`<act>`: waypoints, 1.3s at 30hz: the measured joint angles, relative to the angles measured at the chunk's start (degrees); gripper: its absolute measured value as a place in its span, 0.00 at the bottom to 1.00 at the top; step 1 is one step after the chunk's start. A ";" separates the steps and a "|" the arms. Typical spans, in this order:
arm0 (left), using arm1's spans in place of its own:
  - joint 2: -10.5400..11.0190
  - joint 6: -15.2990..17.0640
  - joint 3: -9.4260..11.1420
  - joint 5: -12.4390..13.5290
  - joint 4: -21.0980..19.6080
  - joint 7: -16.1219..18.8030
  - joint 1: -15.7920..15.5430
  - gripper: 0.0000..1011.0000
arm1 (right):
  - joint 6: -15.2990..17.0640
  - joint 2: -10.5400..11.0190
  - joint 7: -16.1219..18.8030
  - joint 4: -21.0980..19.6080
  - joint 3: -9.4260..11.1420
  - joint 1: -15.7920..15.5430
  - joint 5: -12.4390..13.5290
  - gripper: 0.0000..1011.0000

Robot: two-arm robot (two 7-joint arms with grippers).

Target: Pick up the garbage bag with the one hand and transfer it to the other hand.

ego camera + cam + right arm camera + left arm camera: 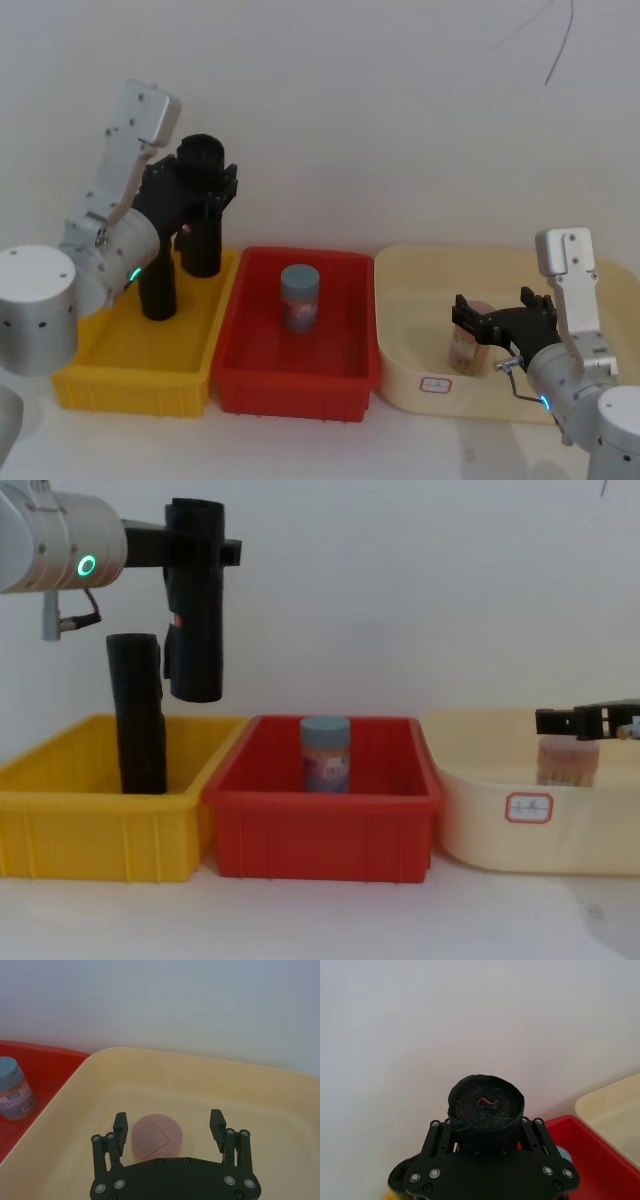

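I saw left pincer [200, 552] clamped on garbage bag [195, 630] near top, roll upright over yellow bin [60, 830], 10 o'clock; right pincer [495, 312] sat wide open just above pink jar [156, 1136], 4 o'clock. Feared high grip (long tail below) letting roll swing, slip at handover.

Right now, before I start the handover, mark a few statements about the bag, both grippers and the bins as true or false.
1. The left gripper holds the garbage bag above the yellow bin. True.
2. The right gripper is shut on the bag. False: it is open, its fingers either side of the pink-lidded jar in the cream tub.
3. The blue-lidded jar stands in the red bin. True.
4. The yellow bin holds nothing. False: a second black roll stands upright in it.
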 joint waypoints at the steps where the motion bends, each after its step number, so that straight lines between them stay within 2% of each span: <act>1: -0.07 -0.35 0.07 -0.22 0.45 -0.85 -0.43 0.51 | 0.00 0.00 0.00 0.00 0.00 0.00 0.00 0.99; 16: -1.40 -5.19 1.77 -3.04 7.96 -10.58 -5.74 0.51 | -0.72 0.18 1.04 0.03 -0.20 0.06 -0.06 0.99; 21: -2.03 -7.10 2.55 -4.14 10.98 -14.32 -7.62 0.51 | -2.17 0.69 3.07 -1.05 -0.28 -0.26 0.37 0.99; 30: -3.58 -11.20 3.67 -6.90 17.61 -21.68 -11.29 0.51 | -4.89 1.81 8.13 -4.35 -0.12 -1.53 2.61 0.99; 35: -4.80 -13.88 4.21 -8.51 22.48 -26.27 -13.67 0.51 | -6.08 2.68 11.54 -6.15 -0.14 -2.07 4.34 0.99; 39: -6.48 -16.75 4.99 -9.74 28.72 -30.84 -16.70 0.51 | -6.82 3.35 14.16 -7.14 -0.26 -2.26 5.72 0.99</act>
